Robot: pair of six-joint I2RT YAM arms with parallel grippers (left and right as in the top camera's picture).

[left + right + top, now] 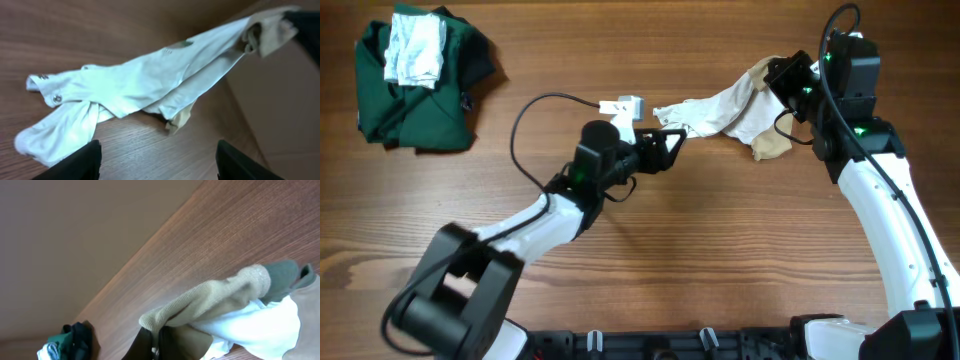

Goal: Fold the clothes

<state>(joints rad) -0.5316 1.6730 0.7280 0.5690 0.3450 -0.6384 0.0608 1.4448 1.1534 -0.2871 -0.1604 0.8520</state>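
Item: the clothes (720, 108), one small white garment with a tan end, held up off the table (720, 260) by that end.

Hidden: we cannot see the right gripper (785, 82) fingertips under the bunched tan cloth; it appears clamped on that end.

Left gripper (672, 140): jaws wide, empty, just beside the white end; we judge it not touching.

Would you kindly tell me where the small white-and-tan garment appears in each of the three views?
Overhead: the garment lies upper right of centre, stretched sideways.
Left wrist: the garment runs across the middle, lower left to upper right.
Right wrist: the garment is bunched at lower right.
Shared landmark: its tan part, seen in all three.
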